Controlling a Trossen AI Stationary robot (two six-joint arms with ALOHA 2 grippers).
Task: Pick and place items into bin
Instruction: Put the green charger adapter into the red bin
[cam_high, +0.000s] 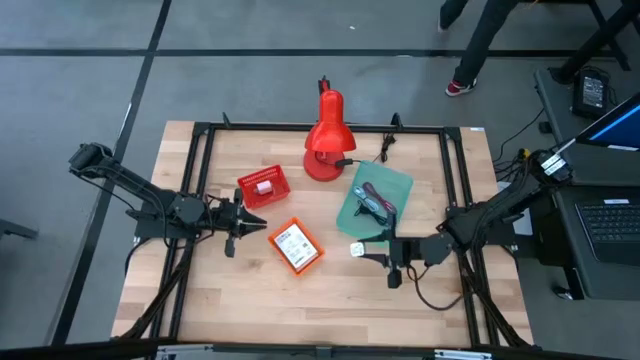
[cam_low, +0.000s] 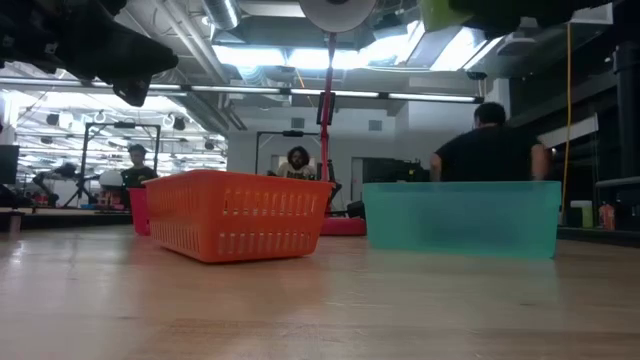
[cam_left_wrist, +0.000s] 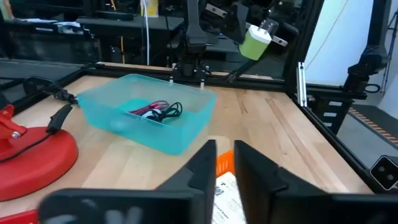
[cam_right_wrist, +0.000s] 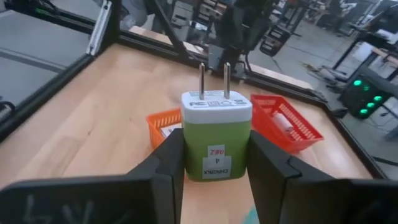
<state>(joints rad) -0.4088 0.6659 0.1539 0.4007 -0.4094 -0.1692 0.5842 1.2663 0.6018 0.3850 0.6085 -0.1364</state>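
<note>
My right gripper (cam_high: 372, 252) hangs above the table just near of the teal bin (cam_high: 375, 200), shut on the small green piece (cam_right_wrist: 215, 134), a green and white plug adapter. The bin holds a black coiled cable (cam_left_wrist: 169, 112) and a red cable (cam_left_wrist: 144, 111). A pink cube (cam_high: 265, 185) lies in a red basket (cam_high: 263, 188). A white printed card (cam_high: 292, 243) lies in an orange basket (cam_high: 295, 246). At the left, my left gripper (cam_left_wrist: 224, 163) points at the orange basket, open by a narrow gap with nothing in it. My right gripper pinches the adapter's green body by its two opposite sides (cam_right_wrist: 190, 152) between its two fingers. The fingers lie about level and come from the table's right. The adapter is lifted clear of the table, and its two metal prongs (cam_right_wrist: 213, 78) point up.
A big red desk lamp (cam_high: 325, 140) stands behind the bin at the table's far middle, its black cord (cam_left_wrist: 43, 93) beside the bin. A black frame (cam_high: 200, 180) runs around the work area. People (cam_low: 490, 140) are in the room beyond.
</note>
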